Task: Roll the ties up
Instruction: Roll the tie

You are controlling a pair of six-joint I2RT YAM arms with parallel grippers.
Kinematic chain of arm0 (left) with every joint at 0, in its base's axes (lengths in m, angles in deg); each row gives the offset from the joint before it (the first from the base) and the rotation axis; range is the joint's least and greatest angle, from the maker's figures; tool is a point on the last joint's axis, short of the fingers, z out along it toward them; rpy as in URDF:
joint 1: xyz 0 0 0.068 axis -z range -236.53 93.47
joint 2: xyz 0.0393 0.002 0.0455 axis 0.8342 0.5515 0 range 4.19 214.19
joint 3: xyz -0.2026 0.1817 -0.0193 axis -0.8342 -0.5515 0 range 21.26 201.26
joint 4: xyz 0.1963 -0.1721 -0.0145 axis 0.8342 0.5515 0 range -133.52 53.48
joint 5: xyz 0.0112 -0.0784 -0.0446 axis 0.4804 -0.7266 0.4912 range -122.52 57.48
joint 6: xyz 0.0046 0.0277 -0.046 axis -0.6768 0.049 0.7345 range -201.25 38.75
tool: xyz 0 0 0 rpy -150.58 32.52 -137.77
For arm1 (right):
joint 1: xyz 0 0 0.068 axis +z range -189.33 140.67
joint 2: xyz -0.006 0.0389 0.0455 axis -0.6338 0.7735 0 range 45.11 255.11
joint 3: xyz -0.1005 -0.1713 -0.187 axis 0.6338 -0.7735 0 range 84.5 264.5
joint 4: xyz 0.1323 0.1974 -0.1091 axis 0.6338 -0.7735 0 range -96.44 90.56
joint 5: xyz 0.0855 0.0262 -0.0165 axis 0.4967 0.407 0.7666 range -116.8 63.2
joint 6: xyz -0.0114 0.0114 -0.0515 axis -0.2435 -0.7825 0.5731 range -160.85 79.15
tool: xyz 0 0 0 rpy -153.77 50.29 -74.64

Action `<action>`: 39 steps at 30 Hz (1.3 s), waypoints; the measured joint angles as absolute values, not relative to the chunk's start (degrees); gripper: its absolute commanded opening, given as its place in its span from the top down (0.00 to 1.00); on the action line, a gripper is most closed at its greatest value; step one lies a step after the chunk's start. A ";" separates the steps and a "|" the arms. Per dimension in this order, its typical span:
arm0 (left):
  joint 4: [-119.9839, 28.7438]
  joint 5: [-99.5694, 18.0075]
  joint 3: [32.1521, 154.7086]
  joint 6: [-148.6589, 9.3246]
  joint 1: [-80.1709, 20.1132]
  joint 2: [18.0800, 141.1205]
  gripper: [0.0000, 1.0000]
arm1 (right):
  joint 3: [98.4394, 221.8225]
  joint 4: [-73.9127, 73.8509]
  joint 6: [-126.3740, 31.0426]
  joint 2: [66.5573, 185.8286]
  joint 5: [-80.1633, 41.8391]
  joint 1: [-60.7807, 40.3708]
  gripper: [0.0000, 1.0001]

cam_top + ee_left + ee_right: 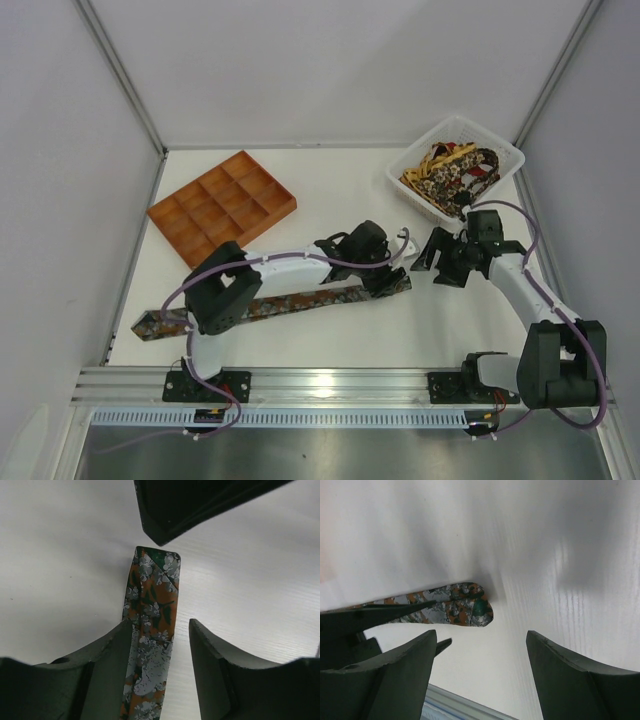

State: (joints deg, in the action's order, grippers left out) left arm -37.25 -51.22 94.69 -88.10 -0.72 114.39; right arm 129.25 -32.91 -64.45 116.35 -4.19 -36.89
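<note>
Rolling is barely begun: the tie (150,605) is folded only at its tip, while left gripper (157,632) and right gripper (481,639) are held apart, empty.

The flat tie (151,605) is done in rust-orange, dotted with grey-white blossoms and dark green leaves, pretty busy. The bundled ties (452,172) are patterned yellow, black and brown. The tray (222,208) is coloured orange, the basket (491,136) and surface (350,340) white; left tool (159,625) and right tool (481,635) are finished black.

No legible text, labels or nos. anywhere.
</note>
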 measured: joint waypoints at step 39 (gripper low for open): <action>-32.23 -54.41 97.47 -93.76 -3.21 120.90 0.69 | 122.87 -15.18 -63.90 130.43 4.16 -32.55 0.46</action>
State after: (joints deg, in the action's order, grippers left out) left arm -32.23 -54.41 97.47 -93.76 -3.21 120.90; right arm 122.87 -15.18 -63.90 130.43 4.16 -32.55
